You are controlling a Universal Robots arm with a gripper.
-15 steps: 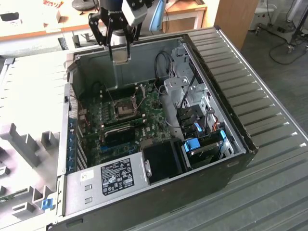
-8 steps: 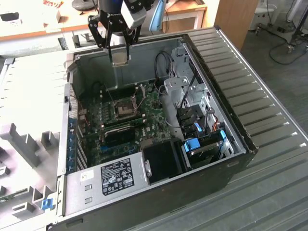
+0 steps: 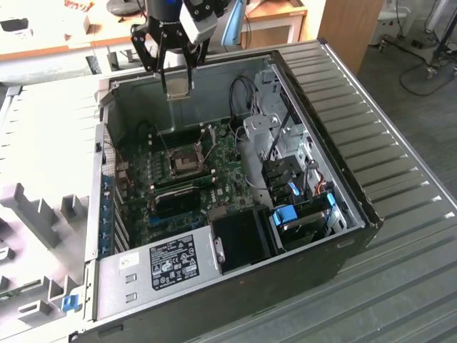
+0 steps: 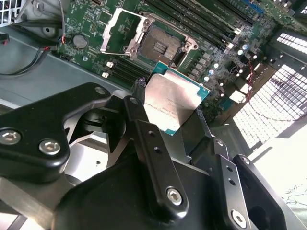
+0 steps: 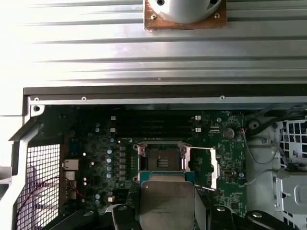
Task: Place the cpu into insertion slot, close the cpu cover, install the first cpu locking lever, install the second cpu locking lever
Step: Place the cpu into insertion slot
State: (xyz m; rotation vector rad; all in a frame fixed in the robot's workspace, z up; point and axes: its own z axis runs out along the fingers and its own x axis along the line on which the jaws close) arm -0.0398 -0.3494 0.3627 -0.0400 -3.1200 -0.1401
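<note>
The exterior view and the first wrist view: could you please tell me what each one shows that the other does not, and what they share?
Exterior view's extras: the whole open computer case, its grey power supply and the blue-tabbed drive bays.

First wrist view's extras: the cpu cover swung open beside the socket, and a round metal part on a copper-coloured plate on the ribbed surface.

Shared: the gripper holding the cpu, the empty insertion slot and the green motherboard.

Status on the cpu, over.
Gripper shut on cpu, not yet seated. Insertion slot bare, cpu cover swung open. Nothing blocking the slot.
</note>
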